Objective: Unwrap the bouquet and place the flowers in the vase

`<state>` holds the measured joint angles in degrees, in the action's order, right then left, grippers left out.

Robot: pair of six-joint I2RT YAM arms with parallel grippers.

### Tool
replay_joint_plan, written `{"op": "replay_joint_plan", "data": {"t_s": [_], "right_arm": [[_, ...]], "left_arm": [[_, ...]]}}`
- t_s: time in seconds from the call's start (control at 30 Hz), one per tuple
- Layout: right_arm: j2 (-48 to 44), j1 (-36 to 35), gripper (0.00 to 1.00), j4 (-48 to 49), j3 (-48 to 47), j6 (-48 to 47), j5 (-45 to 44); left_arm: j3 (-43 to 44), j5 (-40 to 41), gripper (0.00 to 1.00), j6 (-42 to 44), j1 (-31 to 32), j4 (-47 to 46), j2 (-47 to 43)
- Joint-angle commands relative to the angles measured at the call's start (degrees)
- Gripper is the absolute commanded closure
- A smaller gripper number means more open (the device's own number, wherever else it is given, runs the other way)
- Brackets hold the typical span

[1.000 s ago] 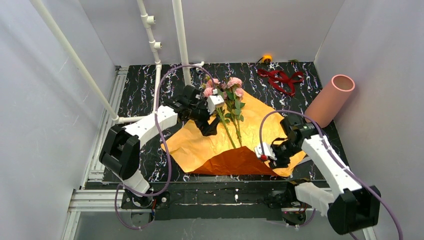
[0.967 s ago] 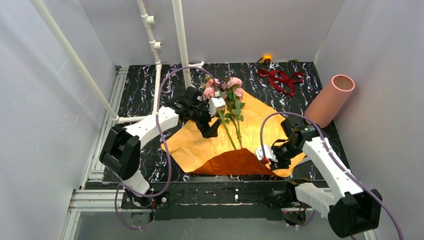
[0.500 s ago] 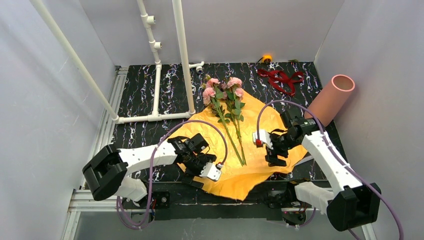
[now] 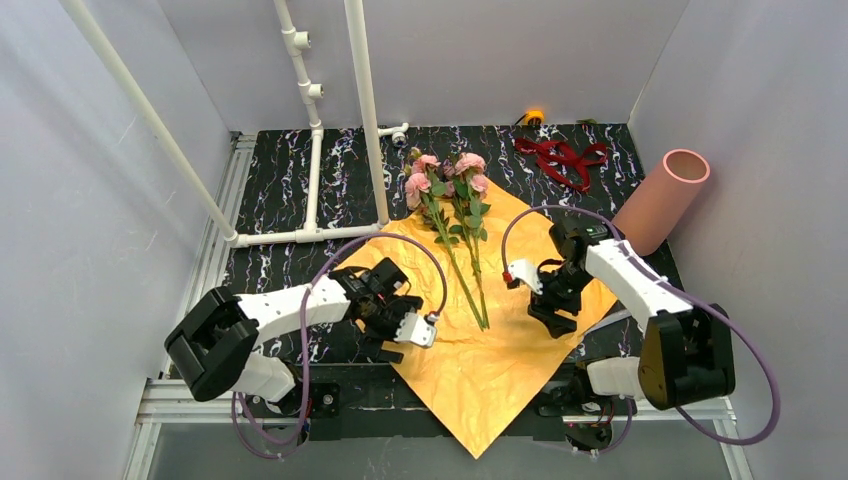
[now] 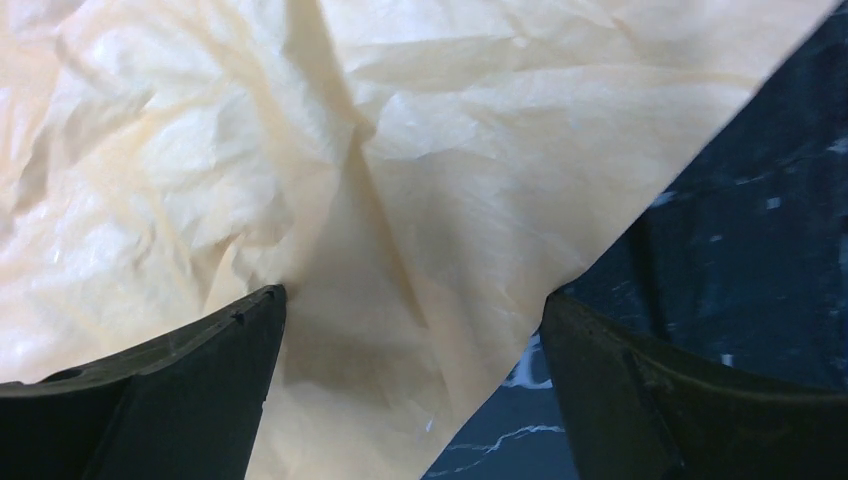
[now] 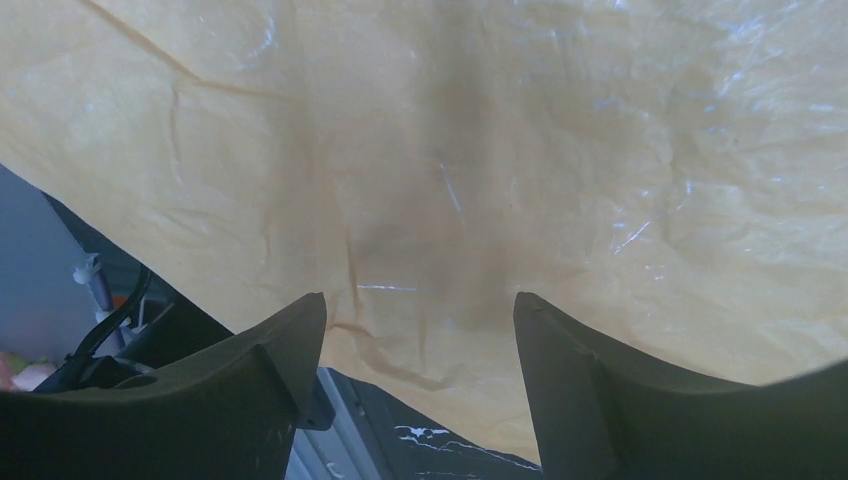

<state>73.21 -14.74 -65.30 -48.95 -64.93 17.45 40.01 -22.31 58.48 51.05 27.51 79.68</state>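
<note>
One black marble-patterned table (image 4: 280,190) fills the top view. On it, centre to 6 o'clock, lies a crinkled shiny orange wrapping sheet (image 4: 480,370), opened flat, its near corner hanging past the table edge. White pipes (image 4: 362,100) stand at 10–11 o'clock.

Tall salmon-pink cylinder vase (image 4: 660,200) sits at 2 o'clock by the rt wall, tilted, open rim uppermost, well apart from the blooms. Can't tell if it leans or lies.

Pink roses on thin green stems (image 4: 455,215) lie on the sheet's far half, heads at 12 o'clock, stems pointing to 6, btw the two arms.

Left gripper (image 4: 392,325) hangs at 8 o'clock over the sheet's edge. Left wrist view: fingers (image 5: 150,390) spread wide, nothing btw them, one over paper, one over bare table.

Right gripper (image 4: 553,305) is at 4 o'clock above the sheet; fingers (image 6: 620,390) apart, released, only paper below.

Dark red ribbon (image 4: 562,160) lies loose at 1 o'clock.
</note>
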Motion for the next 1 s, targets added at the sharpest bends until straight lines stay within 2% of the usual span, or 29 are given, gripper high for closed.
{"op": "replay_joint_plan", "data": {"t_s": [0.0,0.13,0.23,0.33,0.4,0.5,0.6,0.67,0.8,0.87,0.97], "right_arm": [[3.35,0.15,0.23,2.44,0.99,2.67,-3.59],[6.93,0.15,0.24,3.91,0.05,5.55,-2.72],[9.91,0.15,0.26,3.71,-0.73,6.2,-2.19],[10.15,0.55,0.27,-0.12,-3.18,3.55,1.09],[8.8,1.12,0.26,-4.64,-5.85,0.11,4.68],[5.85,1.56,0.17,-10.92,-11.1,-3.45,8.56],[3.84,1.56,0.08,-11.8,-15.46,-3.07,11.63],[3.44,1.56,0.08,-8.23,-18.22,3.09,13.46],[5.82,1.32,0.14,2.72,-23.35,23.84,15.0],[7.44,0.08,0.17,10.19,-25.37,34.69,12.52],[11.56,-3.79,0.2,18.21,-29.45,45.59,6.52]], "left_arm": [[-1.15,9.16,0.05,3.29,-6.89,-0.39,0.16],[0.36,5.42,0.05,5.52,-9.57,4.64,-2.47],[2.16,-1.52,0.05,6.52,-9.56,9.56,-7.75],[6.57,-7.99,0.04,4.91,-9.51,14.04,-11.98],[8.68,-9.31,0.03,3.28,-9.49,15.2,-13.55],[9.96,-7.17,0.03,2.05,-9.52,15.08,-14.44],[10.09,-4.36,0.02,-2.24,-9.88,12.07,-14.07],[10.32,-2.75,0.02,-9.09,-10.27,7.86,-13.88],[11.62,2.14,0.02,-20.51,-11.17,-0.53,-13.44],[11.39,4.97,0.02,-25.97,-12.45,-4.29,-14.02],[10.42,7.43,0.02,-32.02,-14.87,-8.11,-14.91]]}}
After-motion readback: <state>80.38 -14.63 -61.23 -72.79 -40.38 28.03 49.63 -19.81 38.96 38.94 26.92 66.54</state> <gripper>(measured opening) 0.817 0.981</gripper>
